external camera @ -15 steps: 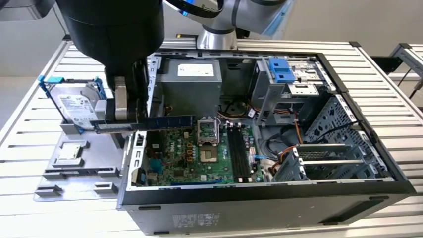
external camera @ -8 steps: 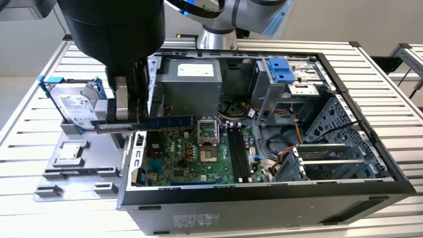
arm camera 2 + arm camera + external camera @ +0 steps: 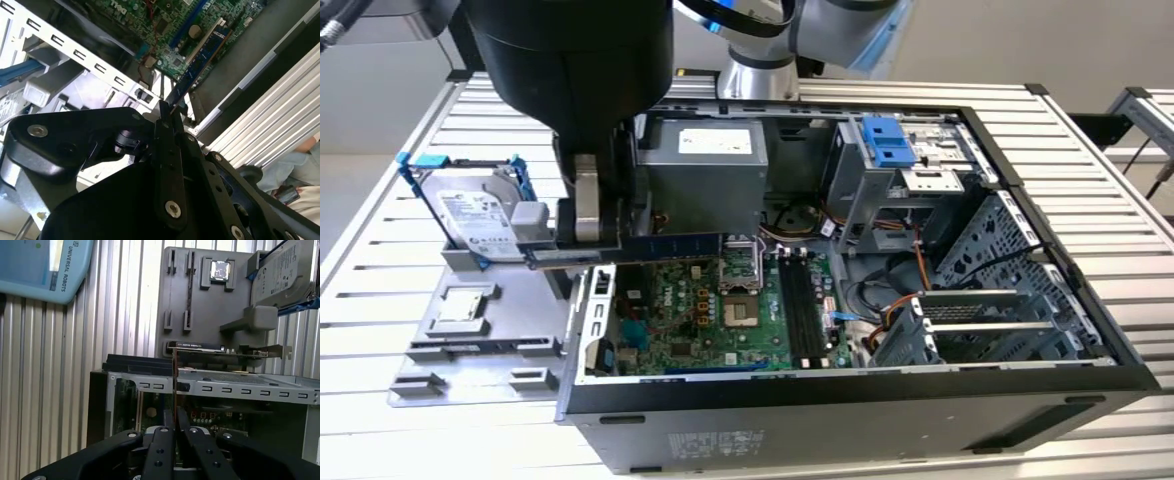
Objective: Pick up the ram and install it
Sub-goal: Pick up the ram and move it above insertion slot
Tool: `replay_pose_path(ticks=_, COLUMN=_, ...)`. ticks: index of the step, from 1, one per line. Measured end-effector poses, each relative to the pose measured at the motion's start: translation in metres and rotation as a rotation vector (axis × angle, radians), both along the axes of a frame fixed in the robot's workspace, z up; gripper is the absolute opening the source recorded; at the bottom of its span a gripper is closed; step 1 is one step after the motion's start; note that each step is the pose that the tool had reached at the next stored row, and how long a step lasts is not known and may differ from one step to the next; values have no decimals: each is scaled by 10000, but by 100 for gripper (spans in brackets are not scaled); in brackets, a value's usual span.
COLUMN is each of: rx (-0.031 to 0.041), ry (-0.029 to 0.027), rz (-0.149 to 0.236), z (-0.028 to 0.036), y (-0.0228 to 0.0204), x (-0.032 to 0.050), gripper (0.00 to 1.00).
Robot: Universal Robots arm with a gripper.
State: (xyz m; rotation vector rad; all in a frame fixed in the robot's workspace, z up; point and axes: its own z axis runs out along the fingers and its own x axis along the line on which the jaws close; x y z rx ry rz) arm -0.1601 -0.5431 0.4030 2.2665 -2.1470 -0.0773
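The ram is a long thin dark stick held level above the edge of the open computer case on the exterior view's left. My gripper is shut on it near its middle. In the second wrist view the ram runs out from my gripper over the green motherboard. In the first wrist view the ram shows edge-on as a thin line rising from my gripper. The black memory slots lie on the motherboard, to the exterior view's right of the stick.
A silver hard drive in a blue bracket and a small square processor chip rest on the grey fixture plate, to the exterior view's left of the case. Power supply, drive cage and cables crowd the case.
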Motion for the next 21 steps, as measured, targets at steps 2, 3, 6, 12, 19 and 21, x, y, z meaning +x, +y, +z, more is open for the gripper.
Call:
replay_pose_path(ticks=2, rx=0, ry=0, rz=0, z=0, y=0, x=46, gripper=0)
replay_pose_path(ticks=3, rx=0, ry=1, rz=0, z=0, y=0, x=71, gripper=0)
replay_pose_path(ticks=6, rx=1, ry=3, rz=1, z=-1, y=0, x=161, gripper=0)
replay_pose_path(ticks=12, rx=-1, ry=6, rz=0, z=0, y=0, x=291, gripper=0)
replay_pose_path(ticks=19, rx=0, ry=7, rz=0, z=0, y=0, x=402, gripper=0)
replay_pose_path(ticks=21, rx=1, ry=6, rz=0, z=-1, y=-1, x=415, gripper=0)
